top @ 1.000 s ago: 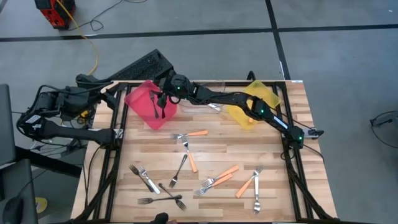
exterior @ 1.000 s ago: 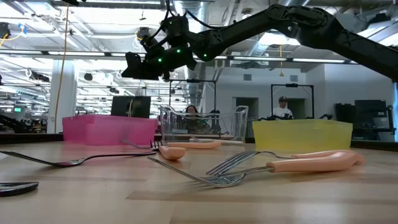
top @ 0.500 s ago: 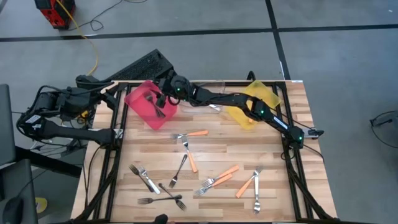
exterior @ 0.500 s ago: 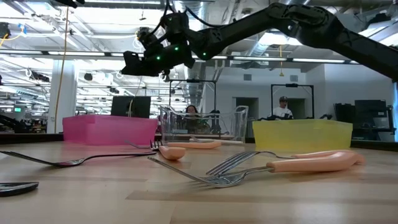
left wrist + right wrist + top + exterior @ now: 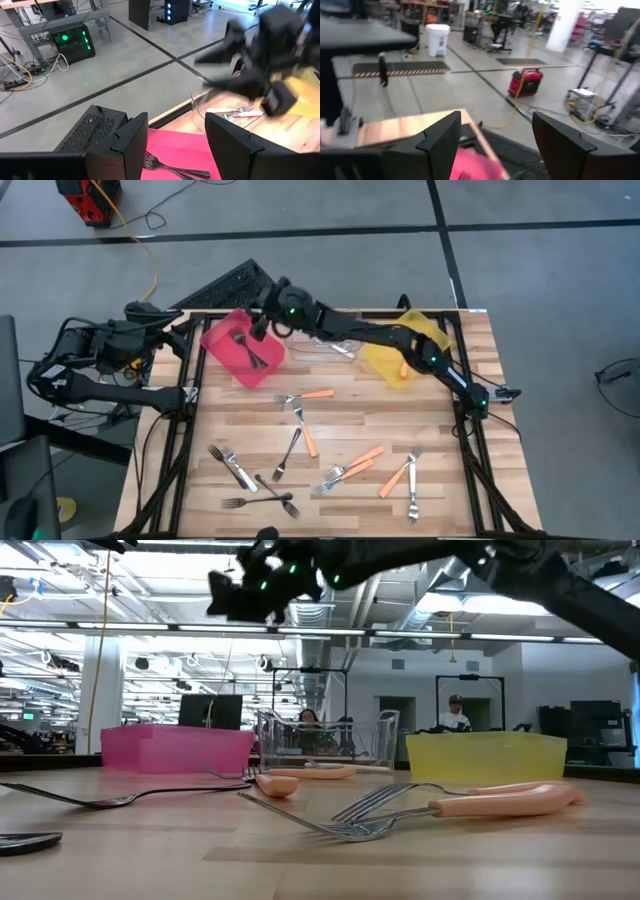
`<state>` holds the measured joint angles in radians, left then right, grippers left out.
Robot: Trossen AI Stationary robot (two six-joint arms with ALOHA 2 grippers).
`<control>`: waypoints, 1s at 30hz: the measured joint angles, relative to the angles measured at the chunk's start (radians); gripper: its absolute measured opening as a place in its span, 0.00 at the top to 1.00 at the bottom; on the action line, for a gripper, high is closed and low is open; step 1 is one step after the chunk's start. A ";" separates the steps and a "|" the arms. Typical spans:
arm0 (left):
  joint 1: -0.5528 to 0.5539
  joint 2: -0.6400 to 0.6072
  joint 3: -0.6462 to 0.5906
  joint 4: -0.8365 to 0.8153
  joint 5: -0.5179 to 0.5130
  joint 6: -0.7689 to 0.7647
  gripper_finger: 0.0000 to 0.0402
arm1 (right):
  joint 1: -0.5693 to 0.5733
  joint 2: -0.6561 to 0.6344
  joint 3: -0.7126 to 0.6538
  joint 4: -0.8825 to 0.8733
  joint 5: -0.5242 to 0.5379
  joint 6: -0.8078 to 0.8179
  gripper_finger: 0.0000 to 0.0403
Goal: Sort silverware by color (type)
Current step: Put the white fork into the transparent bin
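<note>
Lifting off now: your right pincer (image 5: 262, 323) has risen since a second ago, fingers apart and empty. Just below it the dark fork (image 5: 248, 348) lies in the red bin (image 5: 222, 340), dropped. Farther out, forks (image 5: 300, 425) still litter the table. Left pincer (image 5: 175, 145) apart, parked.

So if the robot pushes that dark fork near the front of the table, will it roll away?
The dark fork probably slides, not rolls: it lies flat on the wooden table. It looks thin, stiff metal, so likely light. It crosses another fork, which might shift too.
</note>
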<state>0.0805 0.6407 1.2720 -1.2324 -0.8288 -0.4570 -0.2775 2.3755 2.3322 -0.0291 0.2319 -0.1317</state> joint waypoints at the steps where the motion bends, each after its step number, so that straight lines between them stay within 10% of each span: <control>1: 0.000 0.000 0.000 0.000 0.003 0.000 0.55 | -0.004 -0.023 0.000 -0.019 0.009 0.000 0.33; 30: 0.000 0.000 0.000 0.004 0.118 -0.005 0.55 | -0.023 -0.391 0.000 -0.297 0.006 -0.067 0.33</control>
<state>0.0803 0.6407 1.2720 -1.2282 -0.7106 -0.4624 -0.3000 1.9850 2.3320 -0.3260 0.2377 -0.1985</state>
